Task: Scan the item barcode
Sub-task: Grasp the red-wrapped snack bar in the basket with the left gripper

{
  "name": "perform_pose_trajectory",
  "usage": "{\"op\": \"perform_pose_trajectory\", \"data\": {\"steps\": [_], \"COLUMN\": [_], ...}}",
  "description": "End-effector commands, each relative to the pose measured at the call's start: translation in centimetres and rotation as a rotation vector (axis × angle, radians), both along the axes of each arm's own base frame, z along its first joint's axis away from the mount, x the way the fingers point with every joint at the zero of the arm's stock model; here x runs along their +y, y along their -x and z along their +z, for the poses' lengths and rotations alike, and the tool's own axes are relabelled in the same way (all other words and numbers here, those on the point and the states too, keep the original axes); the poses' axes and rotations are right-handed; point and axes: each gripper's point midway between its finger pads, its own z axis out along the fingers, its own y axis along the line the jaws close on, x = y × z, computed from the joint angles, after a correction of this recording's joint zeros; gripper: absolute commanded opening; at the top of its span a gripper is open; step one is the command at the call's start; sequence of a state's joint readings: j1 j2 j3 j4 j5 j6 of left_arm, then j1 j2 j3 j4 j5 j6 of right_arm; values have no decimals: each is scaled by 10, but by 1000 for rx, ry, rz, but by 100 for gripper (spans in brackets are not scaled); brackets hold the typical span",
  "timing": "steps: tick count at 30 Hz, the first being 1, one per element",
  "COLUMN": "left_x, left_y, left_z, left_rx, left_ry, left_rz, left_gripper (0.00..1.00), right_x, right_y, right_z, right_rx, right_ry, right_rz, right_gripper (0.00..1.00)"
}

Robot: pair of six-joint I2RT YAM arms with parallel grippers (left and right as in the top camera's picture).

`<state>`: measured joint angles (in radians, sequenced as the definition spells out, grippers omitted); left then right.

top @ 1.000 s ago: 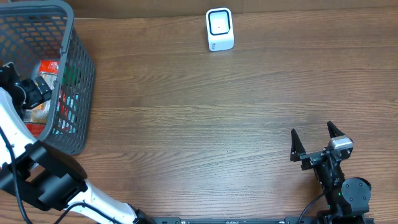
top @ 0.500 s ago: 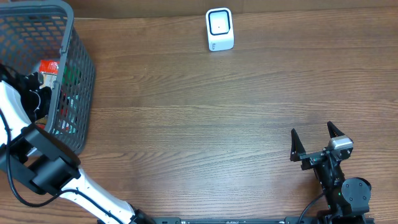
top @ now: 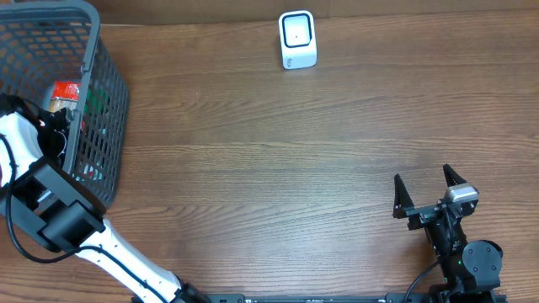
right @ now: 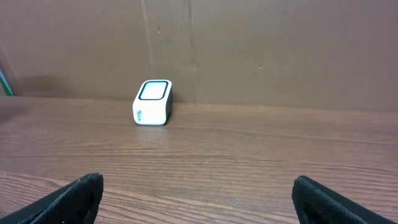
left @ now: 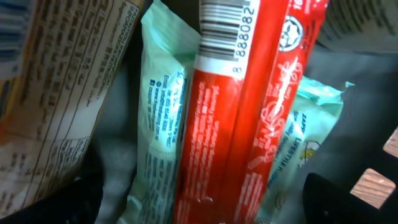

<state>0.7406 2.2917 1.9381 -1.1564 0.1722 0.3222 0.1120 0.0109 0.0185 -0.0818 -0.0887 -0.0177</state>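
Red packet [left: 236, 124], barcode [left: 227, 22] showing at its 12 o'clock end: lies on mint-green wrappers [left: 158, 124] inside the grey mesh basket [top: 105, 101] at the table's [top: 269, 168] 10 o'clock corner.
Left gripper [left: 199, 196]: in the basket, fingers spread either side of the packet, grasping nothing.
Right gripper [top: 427, 195]: at 4 o'clock, spread wide, empty.
White scanner [top: 297, 39]: at the 12 o'clock edge.
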Motion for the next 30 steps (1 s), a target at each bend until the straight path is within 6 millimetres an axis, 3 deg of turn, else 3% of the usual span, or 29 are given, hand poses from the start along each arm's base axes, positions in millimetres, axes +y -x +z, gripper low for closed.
{"op": "perform_pose_trajectory", "data": {"steps": [1,7,17,23,25,28,30], "left_x": [4,2,0,-6,-7,-6,-5], "left_y": [-4,-3,0,4,3,2,1], "left_z": [-3,-12,-20,-39,-40,-38,-35], "left_rx": [-14,-2,13,25,23,20,18], "left_ry": [-2,14,28,37,36,32,31], "left_rz": [-19,-17,-10,-15,-16,-16,-16], "left_gripper": [91,82,85,84,71,38,32], "right_x": [-1,-1,-1,-1,-1,-1,-1], "right_y": [0,0,0,0,0,0,0], "right_z": [-3,-3,-3,-3,-3,-3,-3], "right_rx": [1,1,1,1,1,1,1], "right_ry": [-9,-9,-9,-9,-9,-9,-9], "right_rz": [-7,-7,-7,-7,-7,-7,-7], "right_gripper": [100,100,100,100,100,100,100]}}
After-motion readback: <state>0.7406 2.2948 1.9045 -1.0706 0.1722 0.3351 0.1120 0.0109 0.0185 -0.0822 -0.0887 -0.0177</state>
